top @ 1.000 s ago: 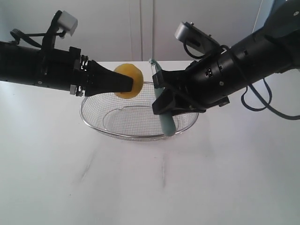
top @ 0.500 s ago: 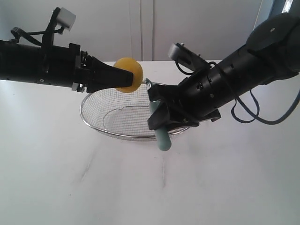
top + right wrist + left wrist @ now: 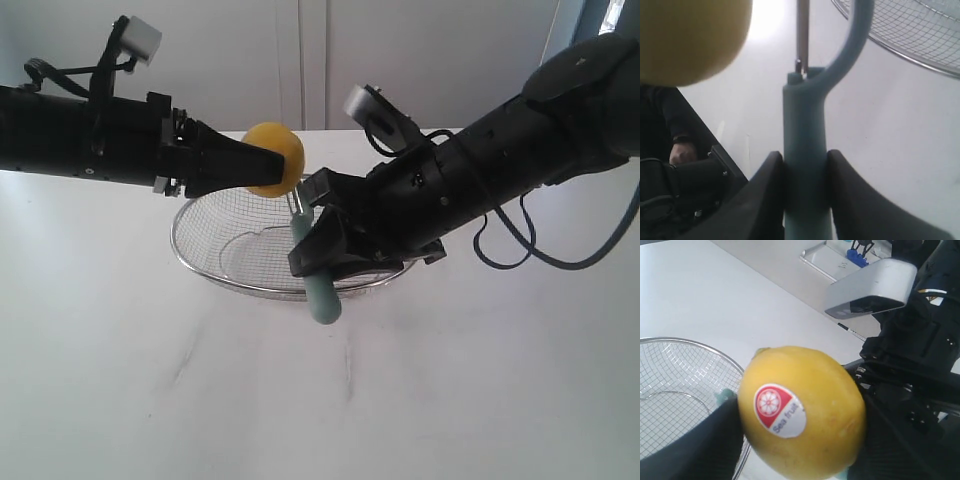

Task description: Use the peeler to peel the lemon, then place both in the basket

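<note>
A small round yellow lemon (image 3: 277,155) with a red-and-white sticker hangs in the air above the back left edge of a large, shallow oval basket of silver wire mesh (image 3: 205,265). The basket sits on a plain white table (image 3: 300,400). The left gripper (image 3: 272,172), black and reaching in from the left, has its jaws spread wide and clamped on either side of the lemon.

The right gripper (image 3: 312,240), also black, reaches across from the right. Its jaws are partly closed and pinch the pale teal-green handle of a slim peeler (image 3: 322,292). The peeler stands nearly upright, leaning a little. Its handle end points down in front of the basket's near rim. Its curved metal blade head points up, just beside and below the lemon. Whether the blade touches the lemon's skin cannot be told. The skin that shows looks smooth and whole.
</note>
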`<state>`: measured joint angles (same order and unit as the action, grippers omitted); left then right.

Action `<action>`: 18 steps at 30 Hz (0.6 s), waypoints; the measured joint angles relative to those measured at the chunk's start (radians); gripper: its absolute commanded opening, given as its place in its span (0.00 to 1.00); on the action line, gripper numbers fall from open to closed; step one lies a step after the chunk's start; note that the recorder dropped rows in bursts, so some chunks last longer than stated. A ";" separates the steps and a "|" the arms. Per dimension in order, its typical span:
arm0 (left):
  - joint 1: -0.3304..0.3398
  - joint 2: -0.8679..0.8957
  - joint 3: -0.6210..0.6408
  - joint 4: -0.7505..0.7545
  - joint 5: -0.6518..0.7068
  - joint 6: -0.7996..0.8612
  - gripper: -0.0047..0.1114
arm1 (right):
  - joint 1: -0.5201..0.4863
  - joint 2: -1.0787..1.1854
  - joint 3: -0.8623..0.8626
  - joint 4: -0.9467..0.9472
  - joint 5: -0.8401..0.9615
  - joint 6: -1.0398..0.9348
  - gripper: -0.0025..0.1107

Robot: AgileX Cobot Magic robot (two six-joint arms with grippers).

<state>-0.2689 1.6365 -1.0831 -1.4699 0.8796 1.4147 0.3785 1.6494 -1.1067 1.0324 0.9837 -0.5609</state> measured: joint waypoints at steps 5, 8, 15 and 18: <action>0.000 0.000 0.000 0.000 0.000 0.000 0.04 | 0.000 -0.014 0.000 0.015 -0.008 0.000 0.02; 0.000 0.000 0.000 0.000 0.000 0.000 0.04 | 0.000 -0.023 0.000 0.018 -0.039 0.002 0.02; 0.000 0.000 0.000 0.000 0.000 0.000 0.04 | 0.000 -0.028 0.000 0.018 -0.083 0.019 0.02; 0.000 0.000 0.000 0.000 0.000 0.000 0.04 | 0.000 -0.042 0.000 0.020 -0.100 0.023 0.02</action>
<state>-0.2689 1.6365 -1.0831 -1.4699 0.8796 1.4147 0.3785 1.6078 -1.1067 1.0526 0.8841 -0.5382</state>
